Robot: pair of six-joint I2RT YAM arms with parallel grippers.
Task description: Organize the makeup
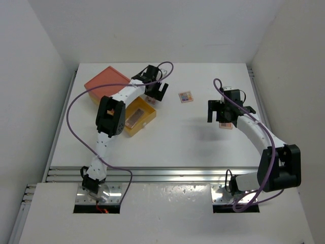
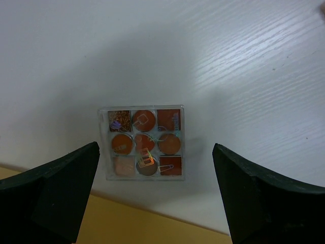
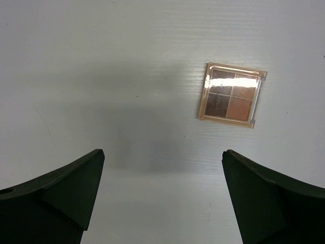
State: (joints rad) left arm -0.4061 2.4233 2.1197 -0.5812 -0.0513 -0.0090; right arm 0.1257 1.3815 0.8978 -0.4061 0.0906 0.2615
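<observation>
A nine-pan palette (image 2: 144, 144) of orange-brown shades lies flat on the white table beside the yellow box (image 2: 127, 226). My left gripper (image 2: 155, 150) is open above it, one finger to each side. In the top view the left gripper (image 1: 155, 94) hangs at the yellow box's (image 1: 139, 116) far corner. A four-pan pinkish-brown palette (image 3: 232, 95) lies ahead and right of my open, empty right gripper (image 3: 162, 152). In the top view it (image 1: 226, 125) peeks out under the right gripper (image 1: 217, 113). A multicoloured palette (image 1: 186, 96) lies between the arms. No brushes or sticks show.
An orange lid or tray (image 1: 106, 83) lies at the back left, touching the yellow box, which holds something brownish that I cannot make out. White walls close in the table on three sides. A metal rail (image 1: 167, 174) runs along the near edge.
</observation>
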